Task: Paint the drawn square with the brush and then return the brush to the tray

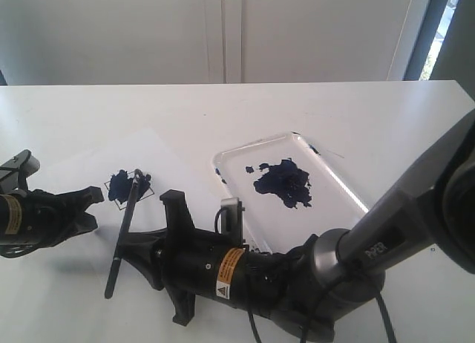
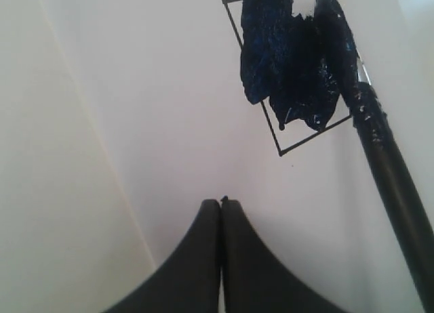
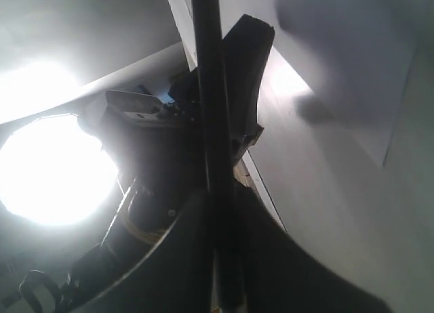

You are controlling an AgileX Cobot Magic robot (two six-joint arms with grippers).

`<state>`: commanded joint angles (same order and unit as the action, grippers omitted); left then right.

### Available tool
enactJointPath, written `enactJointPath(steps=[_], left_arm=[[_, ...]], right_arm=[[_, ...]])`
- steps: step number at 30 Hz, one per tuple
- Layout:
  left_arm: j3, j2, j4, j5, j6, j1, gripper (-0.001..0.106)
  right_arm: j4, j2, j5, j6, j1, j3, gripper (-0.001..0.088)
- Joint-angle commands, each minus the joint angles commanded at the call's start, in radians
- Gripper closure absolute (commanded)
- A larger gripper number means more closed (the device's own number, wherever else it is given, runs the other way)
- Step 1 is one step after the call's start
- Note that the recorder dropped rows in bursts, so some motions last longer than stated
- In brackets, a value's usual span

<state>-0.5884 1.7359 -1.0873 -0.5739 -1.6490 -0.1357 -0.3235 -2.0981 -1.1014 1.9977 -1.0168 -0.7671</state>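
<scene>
Right gripper (image 1: 123, 244): narrow, clamped on the brush (image 1: 128, 211) about mid-handle; the right wrist view shows the black handle running straight between the two fingers.
Left gripper (image 2: 221, 204): closed, fingers pressed together, holding nothing; well above the table, near the drawn square but apart from it, on the left of the exterior view.
Brush: held tilted, bristle end away from the camera and on the drawn square, handle end pointing toward the camera; the lower end hangs past the right gripper. Can't tell if that end touches the table.
Brush tip (image 2: 333, 28): dark, wet with paint, lying at the edge of the drawn square, against the blotch.
Drawn square (image 1: 123, 185): thin black outline on the paper, tilted, left of the tray and apart from it.
Paint blotch (image 2: 288, 62): blue-black, covers a good part of the square; one corner by the outline is bare white in the left wrist view.
Tray (image 1: 335, 174): glossy white, on the table right of the paper, set at an angle, no brush in it.
Paint puddle (image 1: 284, 184): blue-black, around the tray's middle, small spatters beside it.
Paper (image 1: 159, 154): white sheet, flat on the table, under the square.
Table (image 1: 223, 105): white, matte.
</scene>
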Motion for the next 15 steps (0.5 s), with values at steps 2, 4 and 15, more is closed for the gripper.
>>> enactJointPath(steps=[2,4,15], left_arm=[[0.000,0.000,0.000,0.000,0.000,0.000,0.105],[0.000,0.000,0.000,0.000,0.000,0.000,0.105],[0.000,0.000,0.000,0.007,0.000,0.000,0.105]], right_arm=[[-0.026,0.000,0.000,0.000,0.000,0.000,0.0868],[-0.064,0.000,-0.006,0.005,0.000,0.000,0.0868],[-0.096,0.006,-0.089,0.024,-0.070,0.002,0.0868]])
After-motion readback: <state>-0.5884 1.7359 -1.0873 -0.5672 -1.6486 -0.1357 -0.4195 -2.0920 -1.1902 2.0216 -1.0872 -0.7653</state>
